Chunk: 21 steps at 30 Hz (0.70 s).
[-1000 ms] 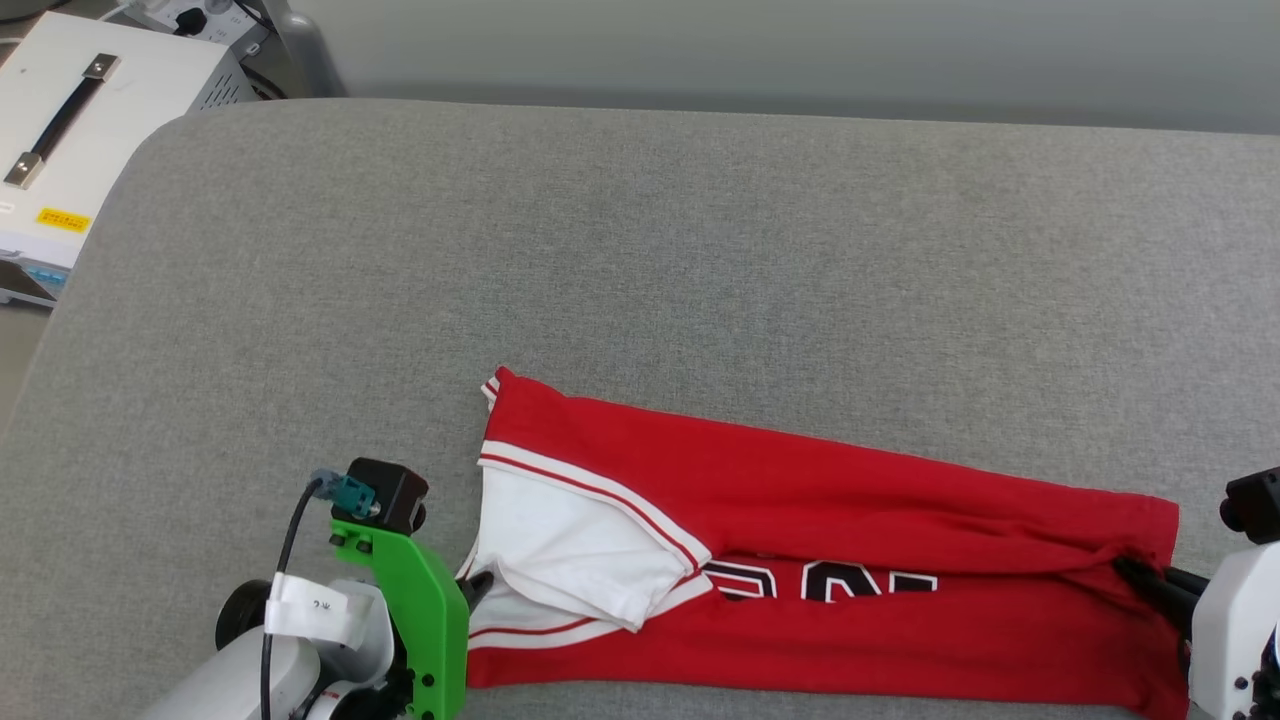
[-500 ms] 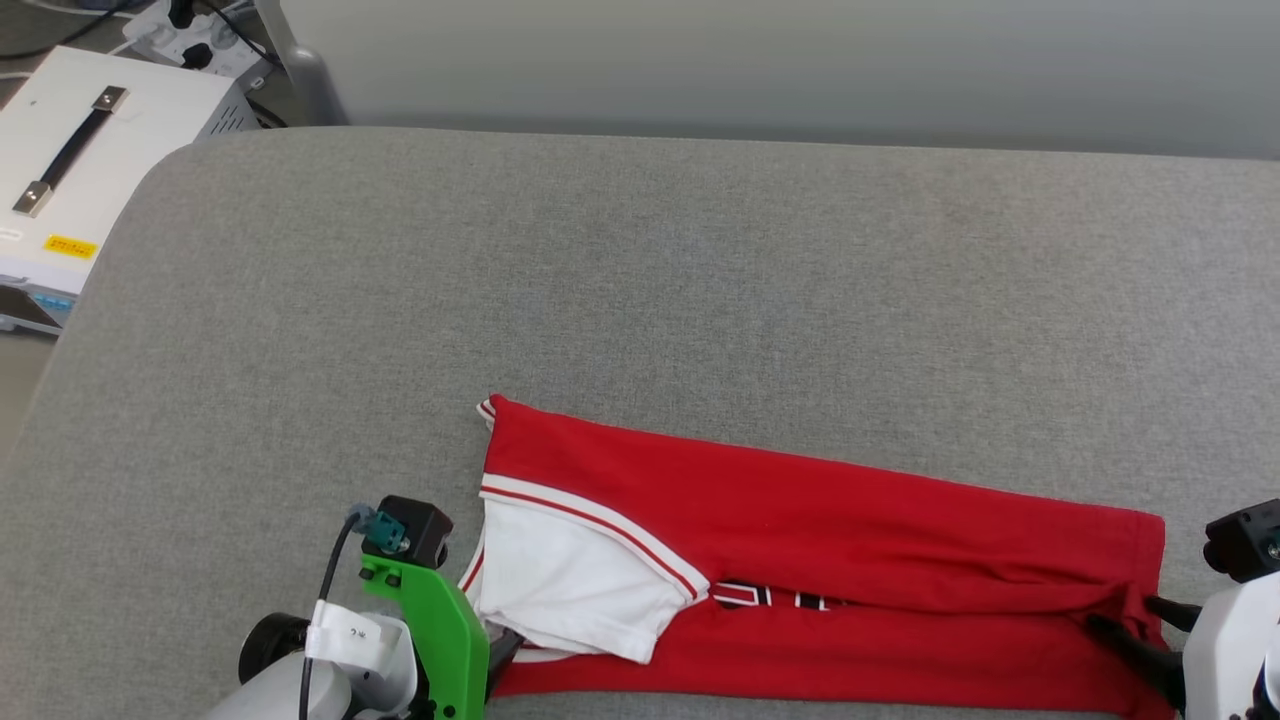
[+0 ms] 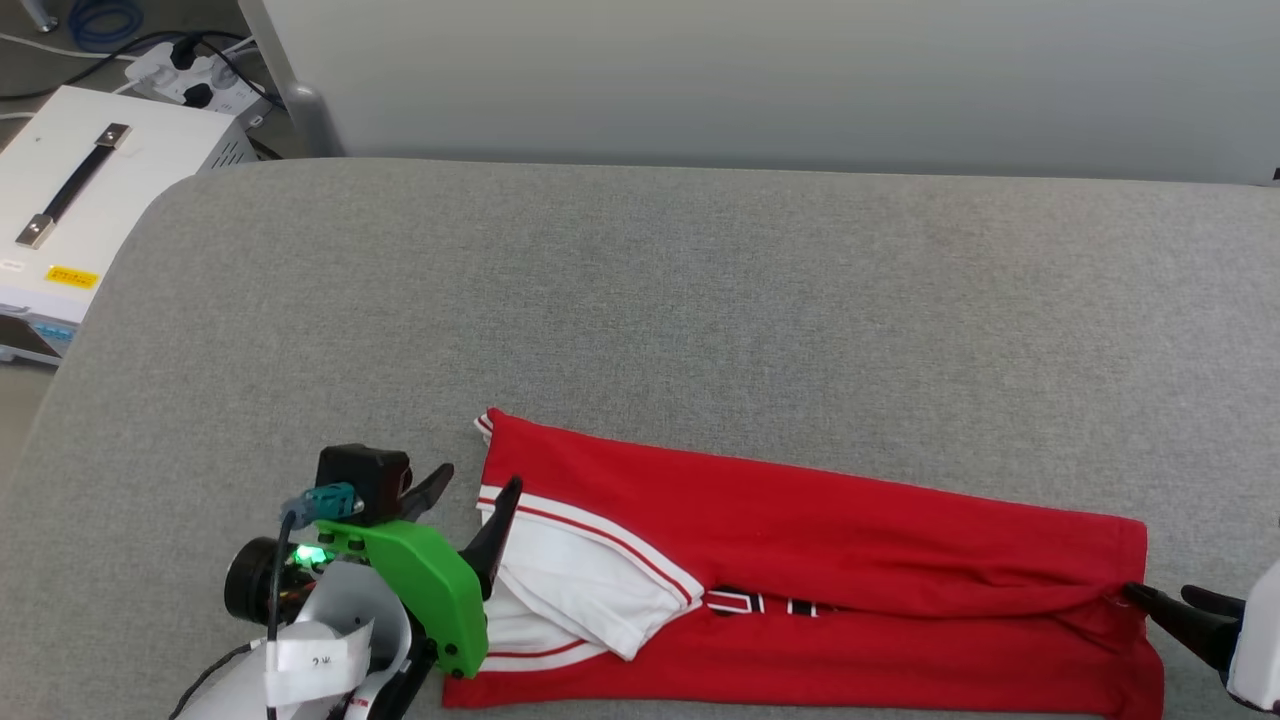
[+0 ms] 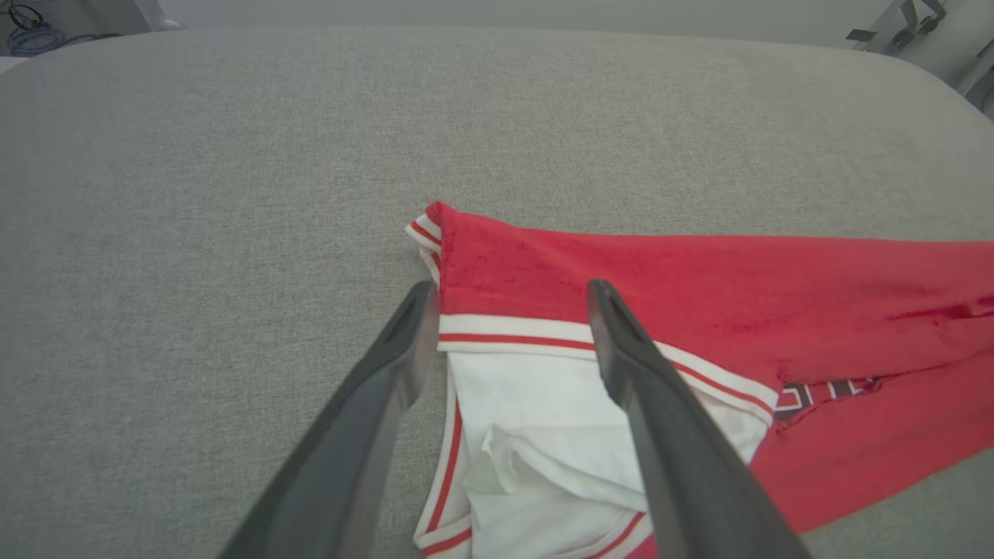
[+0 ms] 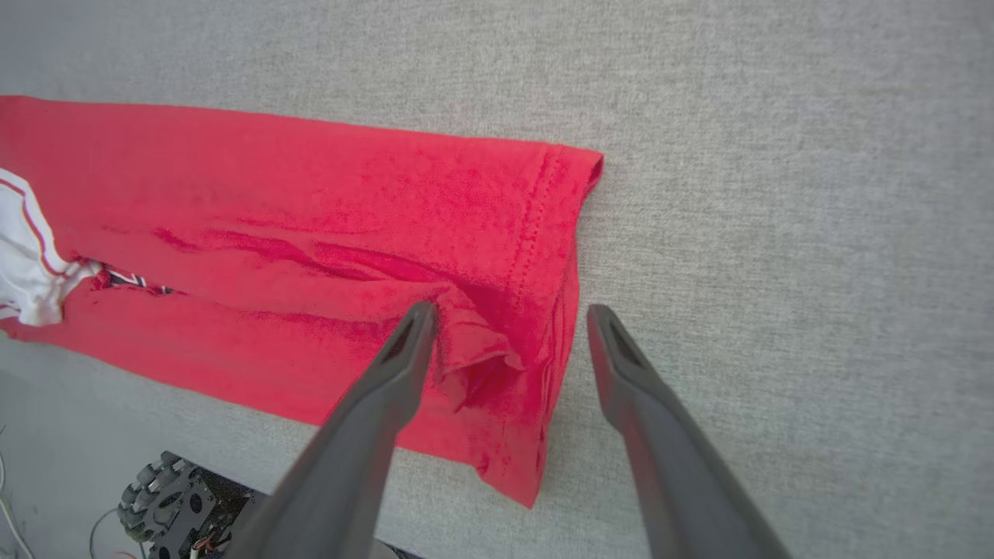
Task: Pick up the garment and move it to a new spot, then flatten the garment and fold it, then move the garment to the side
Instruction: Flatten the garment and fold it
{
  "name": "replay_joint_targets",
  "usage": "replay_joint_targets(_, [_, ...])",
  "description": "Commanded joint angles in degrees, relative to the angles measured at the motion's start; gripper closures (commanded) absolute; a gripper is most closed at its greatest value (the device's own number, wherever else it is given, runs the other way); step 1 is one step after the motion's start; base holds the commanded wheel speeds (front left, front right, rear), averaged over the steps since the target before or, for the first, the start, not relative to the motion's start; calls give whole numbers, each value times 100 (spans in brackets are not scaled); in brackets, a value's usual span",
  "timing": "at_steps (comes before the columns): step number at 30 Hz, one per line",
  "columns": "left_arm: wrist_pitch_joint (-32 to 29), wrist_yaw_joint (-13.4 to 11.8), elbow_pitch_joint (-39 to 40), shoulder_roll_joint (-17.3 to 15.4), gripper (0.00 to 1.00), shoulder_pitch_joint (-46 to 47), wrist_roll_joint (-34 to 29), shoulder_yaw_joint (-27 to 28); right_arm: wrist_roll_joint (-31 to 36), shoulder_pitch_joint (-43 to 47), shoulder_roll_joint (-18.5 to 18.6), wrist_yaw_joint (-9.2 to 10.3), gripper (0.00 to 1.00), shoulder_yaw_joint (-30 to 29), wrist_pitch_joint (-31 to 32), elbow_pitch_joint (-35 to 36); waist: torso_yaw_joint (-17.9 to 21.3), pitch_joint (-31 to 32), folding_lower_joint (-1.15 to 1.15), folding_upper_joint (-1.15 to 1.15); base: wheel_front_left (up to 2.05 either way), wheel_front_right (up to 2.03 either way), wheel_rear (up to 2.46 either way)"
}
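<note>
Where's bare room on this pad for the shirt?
Free: the wide strip of pad between the garment and the wall, and the left end, from the left hand to the edge beside the white case. Crowded: the near edge, garment stretching to the right hand.

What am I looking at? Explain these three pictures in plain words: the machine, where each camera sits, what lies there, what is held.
This is a wheeled robot with two arms, each ending in a two-fingered gripper. The overview picture comes from a camera on its head, looking down. The other two come from cameras on its wrists, each looking along that arm's own gripper. On the grey fabric-covered surface lies a red soft T-shirt with white sleeves, folded into a long strip. The left gripper is at the sleeve end, the right gripper at the hem end. Both stand open and hold nothing. Beyond the surface's left corner sits a white box with a black handle.
</note>
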<state>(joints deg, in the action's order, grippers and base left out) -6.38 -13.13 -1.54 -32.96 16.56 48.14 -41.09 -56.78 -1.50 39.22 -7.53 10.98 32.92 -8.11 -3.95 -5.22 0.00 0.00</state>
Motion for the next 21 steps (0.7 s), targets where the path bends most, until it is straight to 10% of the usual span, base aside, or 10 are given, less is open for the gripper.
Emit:
replay_joint_targets(1, [231,-21,-12,18,0,17,-170,34,53,62,-178,4,0,-227,109,-46,-6,-31,0,0,0,0,0])
replay_joint_targets(10, [1613,-6,-480,72,0,139,-900,101,808,-133,-1567,4,0,-1774,926,-531,-111,-249,0,0,0,0,0])
replay_joint_targets(21, [1915,119,-894,187,0,239,-960,130,1785,-269,-2481,4,0,-2583,1653,-709,-273,-518,0,0,0,0,0])
